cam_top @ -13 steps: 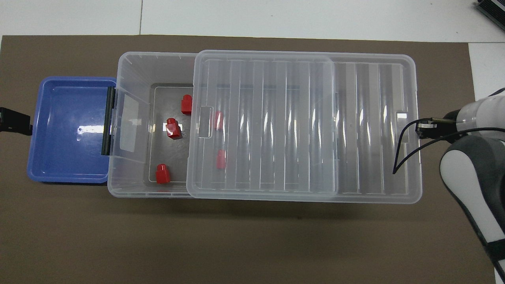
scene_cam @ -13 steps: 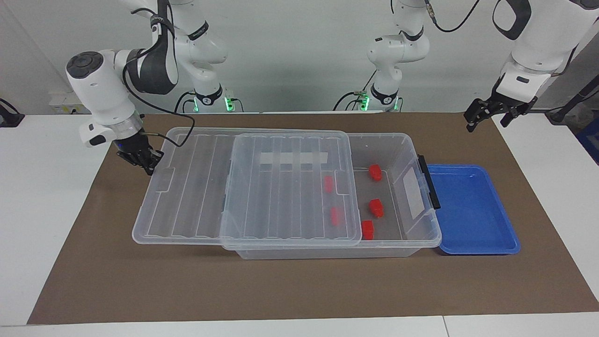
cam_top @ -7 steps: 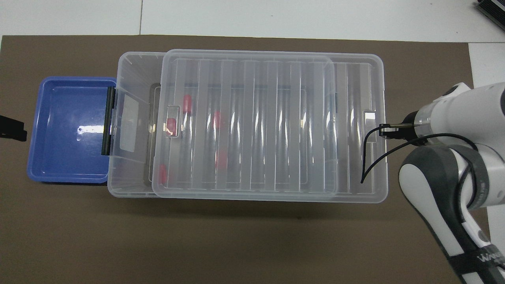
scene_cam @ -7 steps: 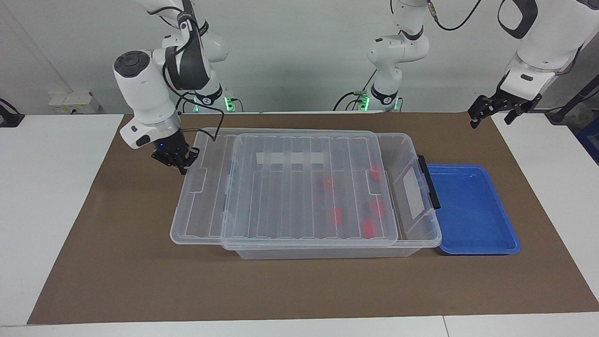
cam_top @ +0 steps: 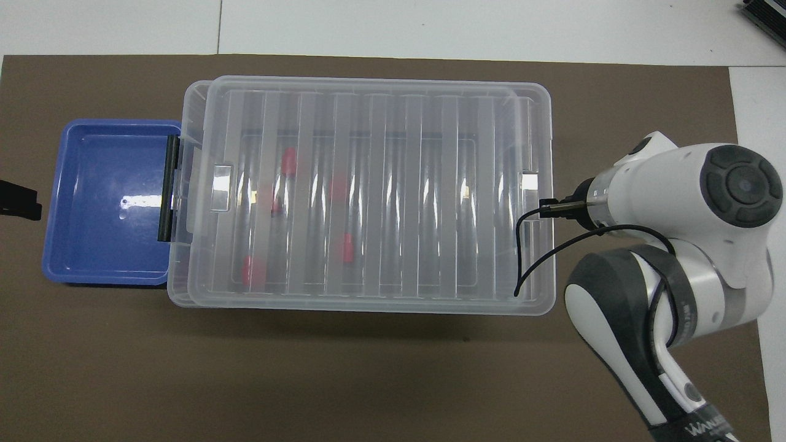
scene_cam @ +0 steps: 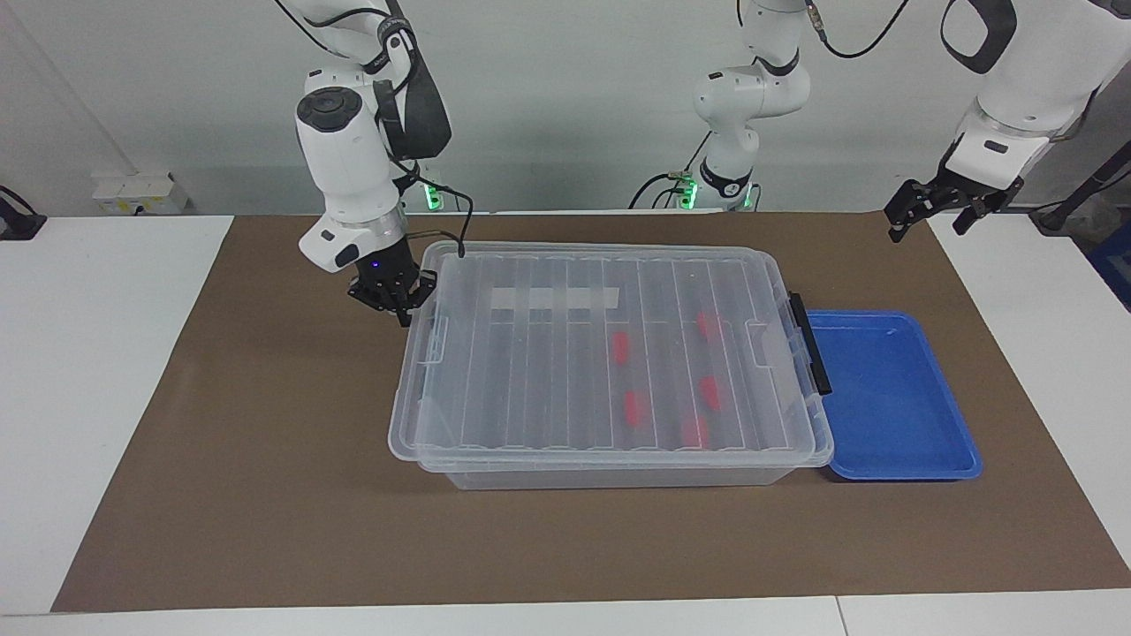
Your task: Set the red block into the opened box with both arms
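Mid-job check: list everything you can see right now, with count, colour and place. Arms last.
box: one, clear, mid-mat, black latch at the left arm's end.
lid: one, clear and ribbed, lying over nearly the whole box.
red blocks: five, inside the box under the lid, toward the left arm's end.
tray: one, blue, nothing in it, beside the box's latch end.
mat: one, brown, covering the white table.
right gripper: shut, at the lid's edge on the right arm's end; I cannot tell whether it touches.
left gripper: open, holding nothing, raised beyond the tray at the left arm's end, waiting.
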